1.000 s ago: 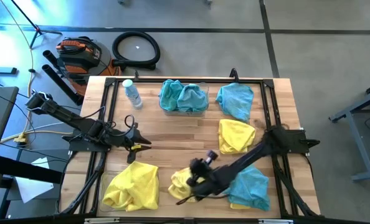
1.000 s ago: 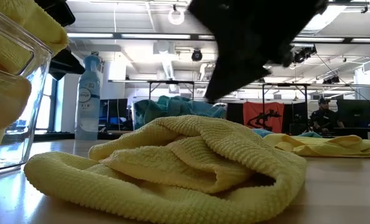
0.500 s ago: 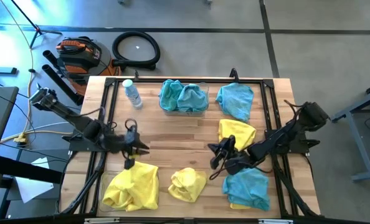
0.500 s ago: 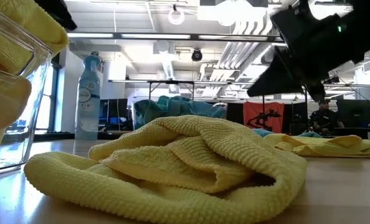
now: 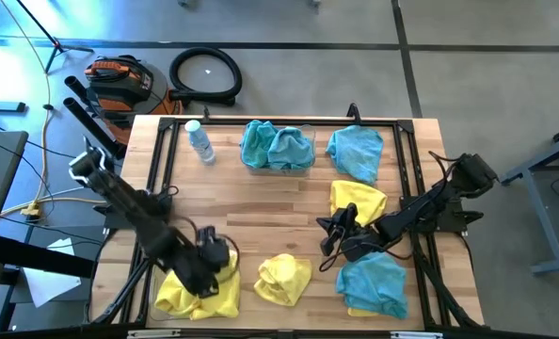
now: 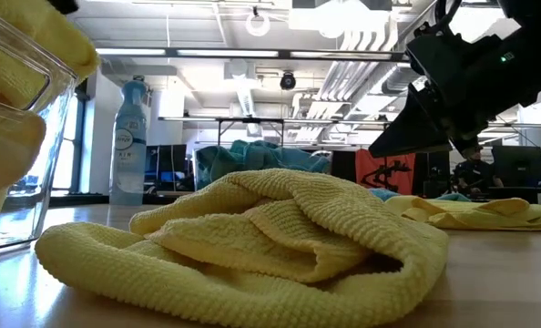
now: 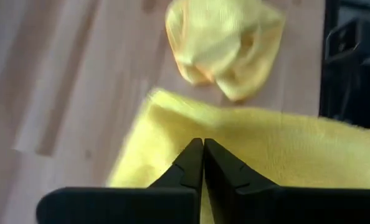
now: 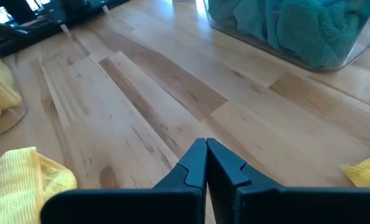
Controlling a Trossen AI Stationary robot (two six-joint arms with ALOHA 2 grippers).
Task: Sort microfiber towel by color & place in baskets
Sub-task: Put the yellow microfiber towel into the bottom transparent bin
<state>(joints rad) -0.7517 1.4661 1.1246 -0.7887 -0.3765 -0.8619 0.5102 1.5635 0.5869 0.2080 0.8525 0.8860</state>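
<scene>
On the table [image 5: 261, 202], yellow towels are piled in the basket [image 5: 162, 282] at 7 o'clock and blue ones [image 5: 278, 146] in the basket at 12; loose towels are spread from 6 to 1 o'clock. The heaped yellow pile [image 5: 181, 287] could be snagged and dragged out by the left gripper [image 5: 207, 273], pressed down into it, fingers together. The right gripper [image 5: 325, 247], empty and pinched together, is held mid-table.
</scene>
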